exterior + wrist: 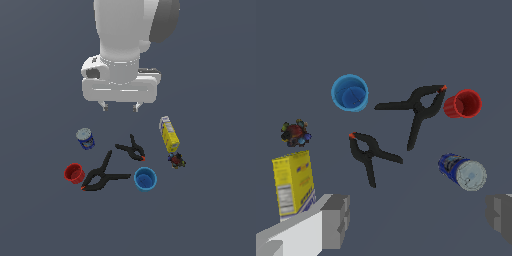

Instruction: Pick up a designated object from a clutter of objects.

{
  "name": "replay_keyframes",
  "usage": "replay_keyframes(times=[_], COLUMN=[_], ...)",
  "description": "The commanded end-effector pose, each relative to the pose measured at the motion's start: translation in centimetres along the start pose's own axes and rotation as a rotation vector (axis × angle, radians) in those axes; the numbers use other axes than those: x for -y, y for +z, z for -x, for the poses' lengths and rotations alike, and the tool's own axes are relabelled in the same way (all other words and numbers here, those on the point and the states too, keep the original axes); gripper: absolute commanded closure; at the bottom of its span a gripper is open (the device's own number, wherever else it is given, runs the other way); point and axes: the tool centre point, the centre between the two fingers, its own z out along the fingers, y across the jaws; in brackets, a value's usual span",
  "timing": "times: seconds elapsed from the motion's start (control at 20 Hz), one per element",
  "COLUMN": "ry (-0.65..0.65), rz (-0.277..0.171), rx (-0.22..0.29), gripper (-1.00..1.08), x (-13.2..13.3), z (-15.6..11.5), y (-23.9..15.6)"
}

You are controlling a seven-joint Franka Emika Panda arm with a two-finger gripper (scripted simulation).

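Note:
The small black spring clamp (pixel 132 148) with orange-red jaw tips lies on the grey floor between the blue cup (pixel 145 179) and the blue-white can (pixel 85 138). It also shows in the wrist view (pixel 367 155). The larger black clamp (pixel 102 173) lies beside it, toward the red cup (pixel 74 173). My gripper (pixel 120 106) hangs open and empty well above the clutter, behind the small clamp. Its fingers (pixel 336 220) frame the wrist view's edge.
A yellow carton (pixel 169 134) lies at the exterior view's right, with a small dark multicoloured toy (pixel 176 160) just in front of it. In the wrist view I see the blue cup (pixel 350 92), red cup (pixel 463 104), can (pixel 463 171), carton (pixel 293 184) and toy (pixel 295 133).

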Motion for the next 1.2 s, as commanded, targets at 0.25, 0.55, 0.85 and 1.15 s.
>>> replay_keyframes(times=[0.25,0.55,0.85,1.15], ry=[-0.001,0.001,-0.012,-0.074], rz=[-0.001,-0.003,-0.003,-0.002], rx=[0.003,0.009,0.008,0.009], gripper=[-0.92,-0.92,-0.92,-0.92], x=[-0.7,-2.1,-1.8,-1.2], z=[0.2,0.5,0.4,0.0], y=[0.0,-0.1,0.4,2.6])
